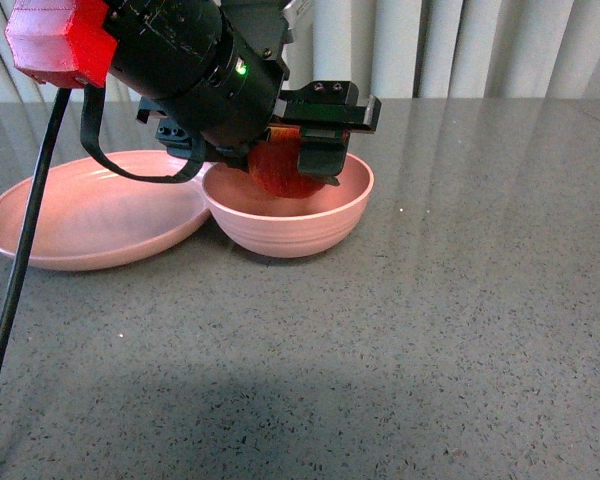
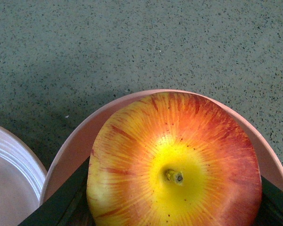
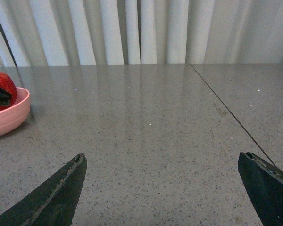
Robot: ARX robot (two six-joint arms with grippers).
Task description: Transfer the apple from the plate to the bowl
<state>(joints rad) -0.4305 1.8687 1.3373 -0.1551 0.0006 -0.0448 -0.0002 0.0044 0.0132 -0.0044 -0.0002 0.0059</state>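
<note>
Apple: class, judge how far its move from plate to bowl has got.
Done: the plate shows bare; the apple is off it. In hand: the left end effector grips the apple inside the bowl. Left: let go and withdraw.

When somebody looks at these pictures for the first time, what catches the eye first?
The red apple, clamped in the left gripper, is within the rim of the pink bowl. The wide pink plate left of it is bare; the right gripper hangs open over the table.
</note>
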